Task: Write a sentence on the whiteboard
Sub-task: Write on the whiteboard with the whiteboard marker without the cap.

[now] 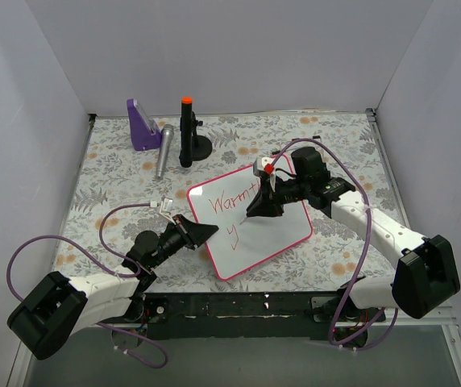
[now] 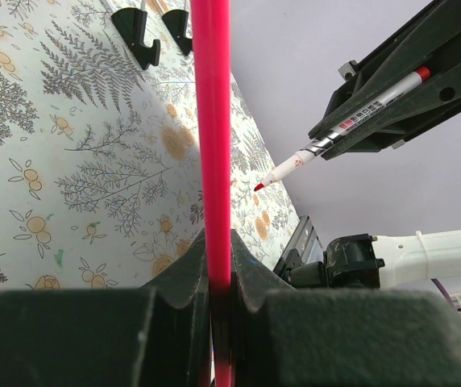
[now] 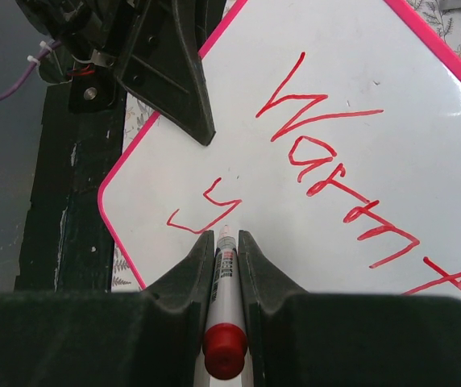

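**1 floral worktop** (image 1: 335, 137) carries 1 pink-framed whiteboard (image 1: 272, 238) near its front centre. There are 2 arms. The left arm (image 1: 101, 284) has its jaws closed on the board's left edge. The right arm (image 1: 375, 226) has its jaws gripping 1 red marker (image 3: 225, 278). 2 lines of red writing (image 3: 335, 173) show: "Warmt…" and "y".

Plain pale walls (image 1: 238, 48) are closing in the table (image 1: 214, 308) at the left, top and right of the frame. A cloth (image 1: 335, 137) with grey ferns and orange flowers is covering it. Soft, even light is falling.
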Available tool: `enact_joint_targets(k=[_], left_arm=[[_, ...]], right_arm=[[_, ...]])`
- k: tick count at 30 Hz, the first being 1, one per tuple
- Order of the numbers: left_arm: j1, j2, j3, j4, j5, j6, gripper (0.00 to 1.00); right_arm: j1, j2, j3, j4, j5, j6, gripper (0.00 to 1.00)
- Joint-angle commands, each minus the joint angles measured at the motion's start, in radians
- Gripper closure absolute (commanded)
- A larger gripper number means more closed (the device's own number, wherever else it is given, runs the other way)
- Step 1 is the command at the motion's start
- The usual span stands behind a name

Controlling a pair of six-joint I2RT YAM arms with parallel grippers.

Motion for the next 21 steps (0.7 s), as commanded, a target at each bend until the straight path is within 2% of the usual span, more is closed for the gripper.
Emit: enact_joint_targets(k=[1,21], left_arm=[[-0.004,-0.031,-0.004,0.187,0.005,-0.026,1.0],[-0.004,-0.042,-0.01,0.183,0.002,-0.029,1.0]], right_arm=[[-0.008,-0.015,-0.001,0.04,-0.022,-0.012,0.99],[-0.02,-0.031,-0.015,0.053,-0.043,-0.006,0.99]])
